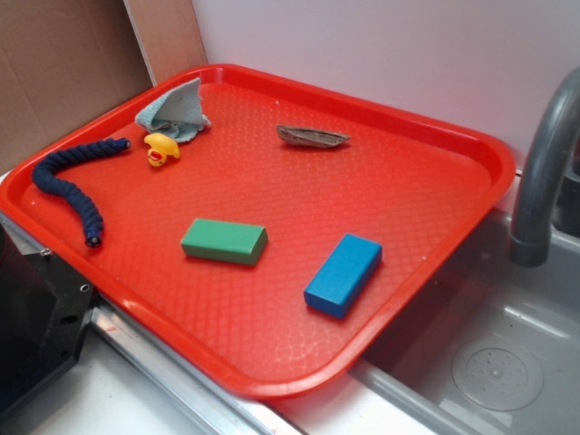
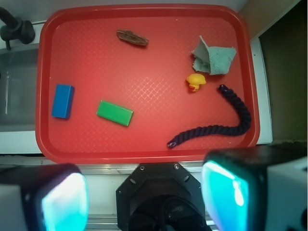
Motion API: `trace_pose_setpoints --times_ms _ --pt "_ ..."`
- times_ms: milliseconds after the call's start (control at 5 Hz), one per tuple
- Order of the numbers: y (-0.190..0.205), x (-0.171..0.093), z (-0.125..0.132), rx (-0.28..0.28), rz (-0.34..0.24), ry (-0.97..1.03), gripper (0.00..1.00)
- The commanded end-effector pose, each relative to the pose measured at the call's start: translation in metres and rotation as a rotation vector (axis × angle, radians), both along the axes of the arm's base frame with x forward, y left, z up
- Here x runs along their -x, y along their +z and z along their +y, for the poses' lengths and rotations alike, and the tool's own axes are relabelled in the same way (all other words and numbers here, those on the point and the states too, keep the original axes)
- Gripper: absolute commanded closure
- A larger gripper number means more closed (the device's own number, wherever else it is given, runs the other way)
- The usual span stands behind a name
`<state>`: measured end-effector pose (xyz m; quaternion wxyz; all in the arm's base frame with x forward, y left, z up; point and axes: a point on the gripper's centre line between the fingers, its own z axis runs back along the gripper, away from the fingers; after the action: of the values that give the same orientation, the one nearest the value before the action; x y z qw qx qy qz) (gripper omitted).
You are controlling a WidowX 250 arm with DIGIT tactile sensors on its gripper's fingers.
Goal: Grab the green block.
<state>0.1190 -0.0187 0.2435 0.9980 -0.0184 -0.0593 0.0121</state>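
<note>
— So, what takes up most of the exterior view?

— One large red plastic tray (image 1: 453, 227) with a diamond-textured floor, its near corner overhanging a grey metal sink (image 1: 507, 362). Only part of the basin shows, and the curved grey faucet (image 1: 544, 172) is cut off at the right edge.

— And the claw?

— Only the wrist view shows it. The gripper (image 2: 144, 190) hangs off the tray's near edge, above the counter, its two fingers (image 2: 62, 199) blurred, glowing teal, spread wide with nothing between them. Their tips run out of the picture.

— Where's the task piece?

— The small solid green rectangular block (image 1: 224, 241) lies flat on the tray floor, toward the front, well apart from the claw. A bright blue rectangular block (image 1: 343, 274) lies near it, not touching.

— What else?

— A dark navy braided rope (image 1: 68, 186) curls along the left side. A crumpled pale teal cloth (image 1: 174, 111) sits at the back corner, with a small yellow rubber duck (image 1: 162, 149) just beside it. A flat brownish-grey object (image 1: 312, 136) near the back is too unclear to identify.

— Any writing?

— None I can read.
</note>
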Motion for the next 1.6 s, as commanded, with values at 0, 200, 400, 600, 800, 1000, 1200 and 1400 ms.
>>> trace_pose_setpoints --times_ms 0,200,400,600,800,1000,1200,1400 --pt "0.0 0.0 0.0 0.0 0.0 0.0 0.0" --pt "-0.05 -0.038 -0.012 0.029 0.002 -0.25 0.0" --pt "-0.098 -0.055 -0.018 0.059 -0.035 -0.501 0.0" --pt "-0.148 -0.058 -0.032 0.055 -0.01 -0.739 0.0" --pt "-0.192 -0.048 -0.037 -0.057 0.059 -0.804 0.0" --pt "-0.227 -0.023 -0.032 -0.087 0.105 -0.804 0.0" --pt "-0.238 -0.016 -0.034 -0.09 0.111 -0.804 0.0" --pt "-0.236 -0.006 -0.034 -0.088 0.111 -0.775 1.0"
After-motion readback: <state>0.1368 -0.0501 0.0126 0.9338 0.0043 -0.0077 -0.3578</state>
